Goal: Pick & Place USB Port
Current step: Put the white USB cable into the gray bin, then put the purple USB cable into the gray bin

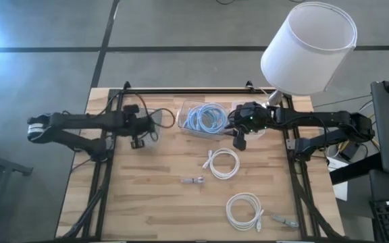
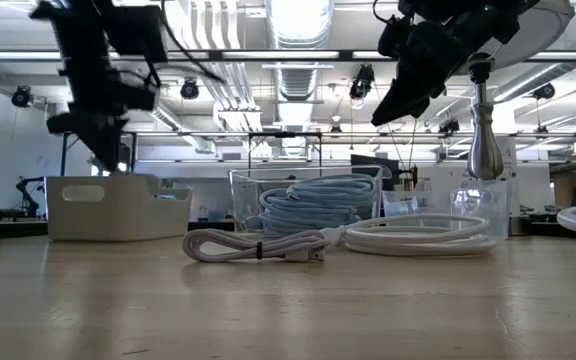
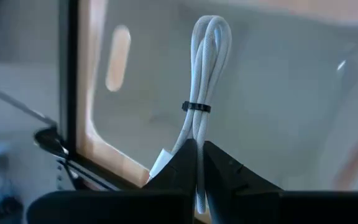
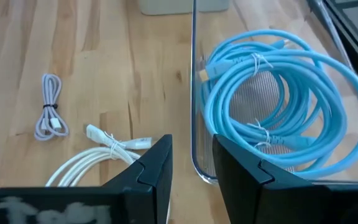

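My left gripper (image 3: 199, 144) is shut on a small white USB cable bundle (image 3: 202, 68) bound with a black tie (image 3: 196, 107). It hovers over the white bin (image 3: 278, 93) at the table's far left (image 1: 162, 120) (image 2: 118, 205). My right gripper (image 4: 192, 146) is open and holds nothing. It hangs above the near rim of the clear container (image 4: 194, 93) that holds a coiled blue cable (image 4: 272, 93) (image 1: 204, 118). Another small bundled cable (image 4: 50, 115) (image 1: 193, 180) lies flat on the wood. My left gripper pinches the white cable bundle between its two fingers at the end where a connector (image 3: 160, 165) sticks out beside them. The fingers come from above, pointing down, along the bundle. The bundle is lifted clear over the bin, its looped end (image 3: 210, 31) farthest from the fingers.
Two white coiled cables lie on the table, one at the middle (image 1: 223, 163) (image 2: 418, 235), one near the front edge (image 1: 243, 210). A small connector piece (image 1: 286, 219) sits beside the front coil. A lamp with a white shade (image 1: 309, 47) stands at the far right corner.
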